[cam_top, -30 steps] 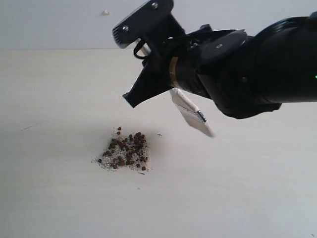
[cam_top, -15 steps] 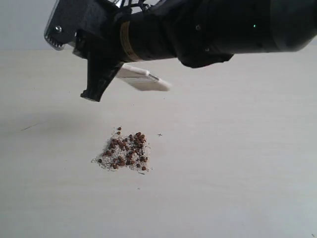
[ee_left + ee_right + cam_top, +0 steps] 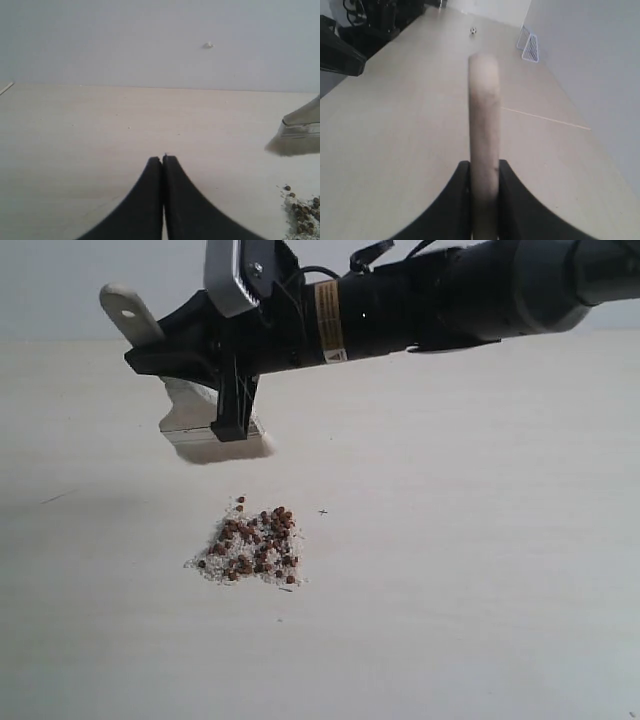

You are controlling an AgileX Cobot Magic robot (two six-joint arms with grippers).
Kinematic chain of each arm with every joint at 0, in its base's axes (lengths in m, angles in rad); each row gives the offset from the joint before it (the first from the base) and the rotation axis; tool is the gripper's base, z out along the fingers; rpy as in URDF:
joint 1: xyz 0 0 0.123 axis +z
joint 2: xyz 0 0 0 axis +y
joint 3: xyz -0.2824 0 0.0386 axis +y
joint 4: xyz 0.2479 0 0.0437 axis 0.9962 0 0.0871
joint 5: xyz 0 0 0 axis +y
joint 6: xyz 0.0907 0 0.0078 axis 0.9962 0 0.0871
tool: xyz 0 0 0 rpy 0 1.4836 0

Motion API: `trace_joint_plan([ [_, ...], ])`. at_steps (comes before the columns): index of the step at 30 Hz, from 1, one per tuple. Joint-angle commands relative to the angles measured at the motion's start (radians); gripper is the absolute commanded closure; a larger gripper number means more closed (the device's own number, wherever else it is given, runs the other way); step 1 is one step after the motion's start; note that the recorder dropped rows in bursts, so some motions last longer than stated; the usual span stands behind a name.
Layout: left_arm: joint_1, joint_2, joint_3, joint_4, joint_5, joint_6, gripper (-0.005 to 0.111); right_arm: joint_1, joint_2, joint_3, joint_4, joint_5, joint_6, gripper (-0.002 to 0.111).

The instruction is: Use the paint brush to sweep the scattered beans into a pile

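Right arm has swung left: brush, clamped in right fingers, now hangs bristles-down, long axis steeply tilted, pile on desk just below-right of them; left fingers shut, empty.

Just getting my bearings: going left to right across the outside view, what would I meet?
Faint scratch → brush handle's end → pile → tiny dark mark. The bristles and arm overlap these, so I leave them out.
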Motion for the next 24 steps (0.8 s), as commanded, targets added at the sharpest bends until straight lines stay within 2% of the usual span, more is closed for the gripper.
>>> trace_joint_plan([
  [1,0.001,-0.008,0.0,-0.008,0.0,0.002,0.107,-0.031,0.085,-0.026,0.109,-0.069,-0.124,0.108],
  [9,0.001,-0.008,0.0,-0.008,0.0,0.002,0.107,-0.066,0.192,-0.054,0.102,-0.073,-0.162,0.108],
  [17,0.001,-0.008,0.0,-0.008,0.0,0.002,0.107,-0.069,0.202,-0.054,-0.056,-0.101,0.08,0.108],
  [24,0.001,-0.008,0.0,-0.008,0.0,0.002,0.107,-0.069,0.189,-0.054,-0.139,-0.169,0.162,0.108],
])
